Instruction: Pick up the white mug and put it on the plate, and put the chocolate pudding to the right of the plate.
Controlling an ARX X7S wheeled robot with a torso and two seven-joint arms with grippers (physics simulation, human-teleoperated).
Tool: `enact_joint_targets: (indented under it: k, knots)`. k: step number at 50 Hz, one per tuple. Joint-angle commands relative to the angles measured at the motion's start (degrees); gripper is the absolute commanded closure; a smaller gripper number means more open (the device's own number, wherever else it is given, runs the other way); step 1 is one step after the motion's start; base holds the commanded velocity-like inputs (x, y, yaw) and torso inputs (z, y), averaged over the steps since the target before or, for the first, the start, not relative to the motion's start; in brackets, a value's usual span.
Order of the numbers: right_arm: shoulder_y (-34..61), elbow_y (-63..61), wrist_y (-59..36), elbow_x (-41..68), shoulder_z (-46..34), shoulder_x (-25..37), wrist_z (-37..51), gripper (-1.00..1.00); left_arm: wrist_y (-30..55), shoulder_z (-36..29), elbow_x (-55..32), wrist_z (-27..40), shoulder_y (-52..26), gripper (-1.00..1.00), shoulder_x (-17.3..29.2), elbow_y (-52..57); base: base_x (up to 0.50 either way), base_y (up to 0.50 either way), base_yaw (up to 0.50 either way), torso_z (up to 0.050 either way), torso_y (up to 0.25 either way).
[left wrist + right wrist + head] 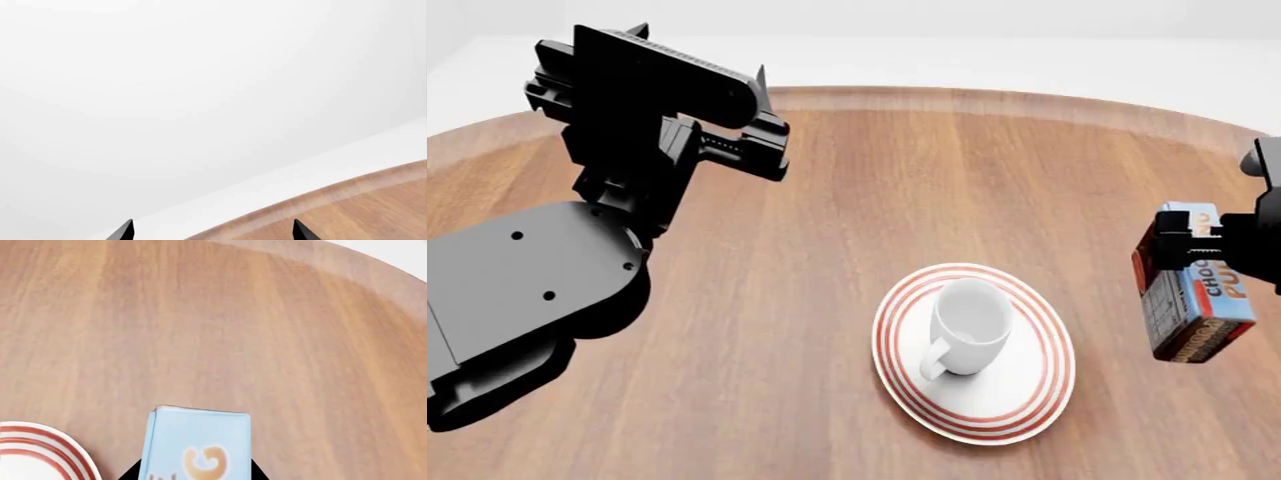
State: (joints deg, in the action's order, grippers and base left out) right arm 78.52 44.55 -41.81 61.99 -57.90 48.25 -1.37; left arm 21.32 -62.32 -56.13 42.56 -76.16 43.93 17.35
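Observation:
The white mug (972, 325) stands upright on the red-ringed plate (1030, 402), its handle toward the near side. To the right of the plate, the chocolate pudding (1194, 285) is held tilted, with my right gripper (1244, 250) shut on it. In the right wrist view the carton (199, 440) fills the gap between the black fingers of the right gripper (197, 473), and the plate's rim (41, 444) shows beside it. I cannot tell whether the carton touches the wood. My left gripper (701, 55) is raised at the far left, open and empty (213, 231).
Everything is on a rectangular wooden table (868, 180), whose straight far edge (347, 187) meets a white floor beyond. The bulky left arm (534, 290) hangs over the table's left side.

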Motion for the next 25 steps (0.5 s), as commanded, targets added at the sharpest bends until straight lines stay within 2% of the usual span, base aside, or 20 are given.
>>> enact_joint_targets:
  k: [1, 25]
  knots:
    - [-1.71, -1.13, 0.32, -2.25, 0.91, 0.05, -1.45, 1.00, -0.59, 1.48, 0.78, -1.46, 0.05, -1.00, -1.41, -0.55, 0.00, 0.00, 0.00, 0.000, 0.000]
    - [-5.57, 1.14, 4.92, -2.01, 2.16, -0.77, -1.36, 1.00, -0.50, 1.64, 0.96, -1.66, 0.18, -1.00, -1.49, -0.68, 0.00, 0.00, 0.00, 0.000, 0.000]
